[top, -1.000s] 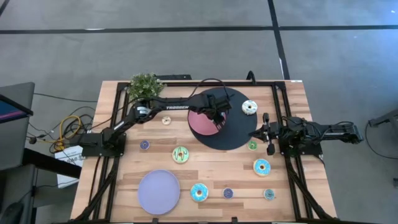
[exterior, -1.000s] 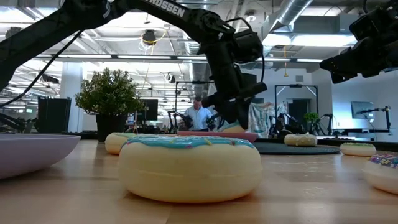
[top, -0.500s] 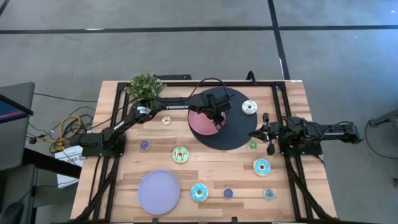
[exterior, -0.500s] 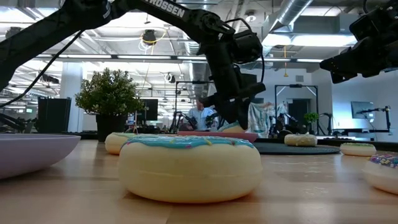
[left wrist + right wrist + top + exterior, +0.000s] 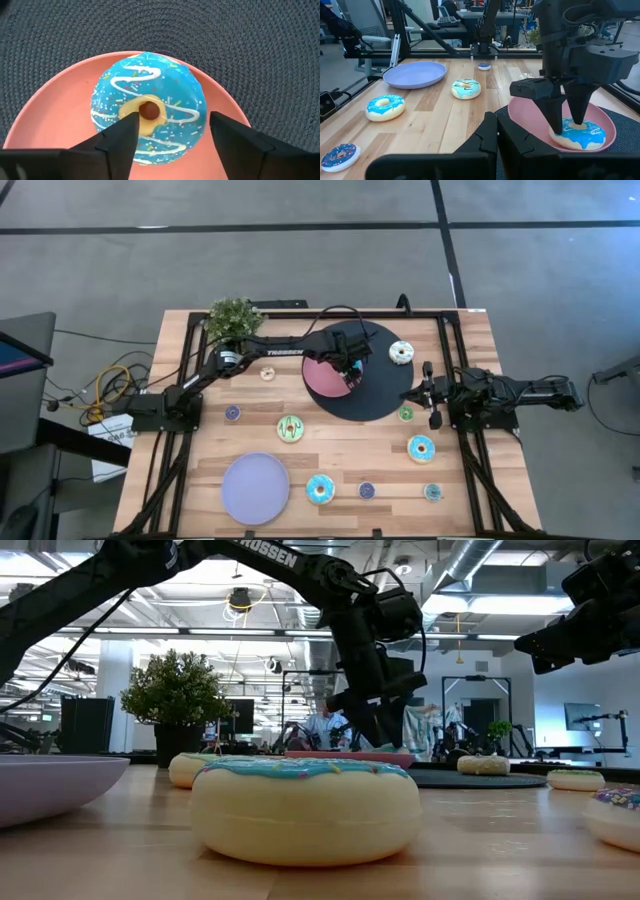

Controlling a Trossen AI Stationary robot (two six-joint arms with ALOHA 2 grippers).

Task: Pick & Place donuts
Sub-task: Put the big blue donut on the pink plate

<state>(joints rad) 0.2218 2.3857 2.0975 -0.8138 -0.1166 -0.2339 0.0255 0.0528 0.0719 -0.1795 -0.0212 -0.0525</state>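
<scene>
"TROSSEN" on left arm (image 5: pixel 285 351), blue donut (image 5: pixel 148 114) on pink plate (image 5: pixel 55 120)

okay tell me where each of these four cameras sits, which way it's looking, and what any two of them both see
High: above the table, straight down; both arms, left gripper over the pink plate, right gripper at the right edge.
Low: table height, looking level into the room; blue donut close, left arm behind.
Left wrist: down past its fingers at the plated donut.
Right wrist: across the table; own shut gripper, lavender plate.
Shared: both wrist views show the plated donut.
</scene>
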